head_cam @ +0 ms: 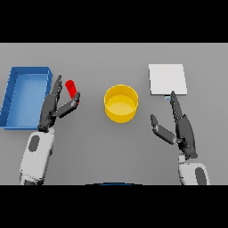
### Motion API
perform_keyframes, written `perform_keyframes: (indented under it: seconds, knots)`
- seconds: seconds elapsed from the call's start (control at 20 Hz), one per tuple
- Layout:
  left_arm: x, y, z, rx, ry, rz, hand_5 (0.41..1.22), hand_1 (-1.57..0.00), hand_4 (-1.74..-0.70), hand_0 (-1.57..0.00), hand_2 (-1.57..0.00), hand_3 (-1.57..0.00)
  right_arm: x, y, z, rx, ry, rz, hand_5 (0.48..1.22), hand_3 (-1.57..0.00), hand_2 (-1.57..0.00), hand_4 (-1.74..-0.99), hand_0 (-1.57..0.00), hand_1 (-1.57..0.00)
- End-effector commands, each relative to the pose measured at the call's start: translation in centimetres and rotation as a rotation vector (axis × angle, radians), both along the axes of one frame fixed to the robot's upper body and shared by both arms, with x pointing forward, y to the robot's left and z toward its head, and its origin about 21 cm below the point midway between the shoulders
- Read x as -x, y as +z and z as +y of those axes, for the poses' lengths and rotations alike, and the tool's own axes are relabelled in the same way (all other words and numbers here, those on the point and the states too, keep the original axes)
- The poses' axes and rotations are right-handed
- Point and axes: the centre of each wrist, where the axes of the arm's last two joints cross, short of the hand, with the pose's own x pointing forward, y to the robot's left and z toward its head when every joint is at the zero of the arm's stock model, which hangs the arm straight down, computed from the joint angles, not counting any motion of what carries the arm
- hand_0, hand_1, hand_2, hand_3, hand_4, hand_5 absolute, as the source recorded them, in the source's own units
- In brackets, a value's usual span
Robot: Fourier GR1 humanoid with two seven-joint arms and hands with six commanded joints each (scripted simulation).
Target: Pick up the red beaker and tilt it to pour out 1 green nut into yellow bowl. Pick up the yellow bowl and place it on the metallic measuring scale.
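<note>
A small red beaker (70, 88) stands on the table between the fingers and thumb of my left hand (50, 111). That hand is open, its fingers straight along the beaker's left side and its thumb tip touching the beaker's lower right. The yellow bowl (121, 103) sits at the table's middle, upright; I see no nut inside it. The metallic scale (167, 79) is a pale square plate at the back right. My right hand (182, 129) is open in front of the scale and right of the bowl, its fingertips reaching the scale's front edge.
A blue open bin (13, 95) stands at the far left, just behind and left of my left hand.
</note>
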Motion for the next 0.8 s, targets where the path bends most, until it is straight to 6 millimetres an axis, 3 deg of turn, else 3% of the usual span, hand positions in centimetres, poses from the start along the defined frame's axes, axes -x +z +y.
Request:
perform_keyframes:
  seconds: [0.0, 0.5, 0.75]
  knots:
    - [-0.3, -0.4, 0.1, 0.003, -0.004, -0.008, 0.635, 0.0, -1.18, 0.0, 0.0, 0.0, 0.4, 0.2, -0.1, -0.001, 0.008, -0.02, 0.666, 0.0, 0.0, -1.233, 0.0, 0.0]
    - [-4.4, -0.6, -1.9, -0.059, -0.022, -0.035, 0.671, 0.0, -1.26, 0.0, 0.0, 0.0, 0.8, 0.1, -0.2, -0.006, 0.003, -0.009, 0.692, 0.0, 0.0, -1.267, 0.0, 0.0]
    - [-5.1, -1.3, -2.5, -0.063, -0.016, -0.073, 0.715, -0.02, -1.3, 0.0, -0.04, 0.0, 0.6, 0.2, -0.1, 0.002, 0.005, -0.009, 0.691, 0.0, 0.0, -1.259, 0.0, 0.0]
